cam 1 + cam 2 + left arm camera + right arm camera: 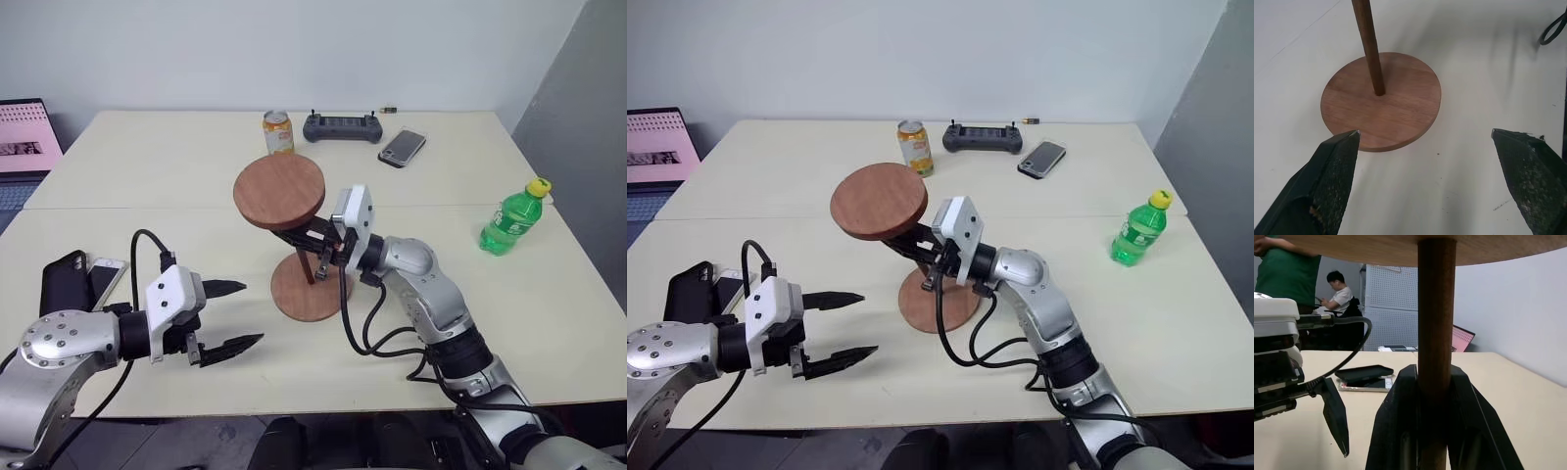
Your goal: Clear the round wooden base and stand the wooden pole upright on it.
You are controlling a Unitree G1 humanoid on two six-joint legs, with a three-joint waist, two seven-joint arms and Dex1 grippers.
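Note:
The round wooden base (pixel 306 294) lies flat on the table in front of me. The wooden pole (pixel 314 264) has its lower end on the middle of the base (pixel 1396 107) and leans a little to the left. Its fixed disc (pixel 279 191) is at the top. My right gripper (pixel 318 243) is shut on the pole's rod (pixel 1436 308) below the disc. My left gripper (pixel 253 313) hovers open to the left of the base, pointing at it, with nothing between its fingers.
At the back stand a yellow can (pixel 278 131), a black controller (pixel 341 127) and a phone (pixel 403 147). A green bottle (pixel 513 217) stands at the right. Two phones (pixel 73 279) lie at the left edge, a laptop (pixel 24 137) beyond them. People (pixel 1339 298) are in the background.

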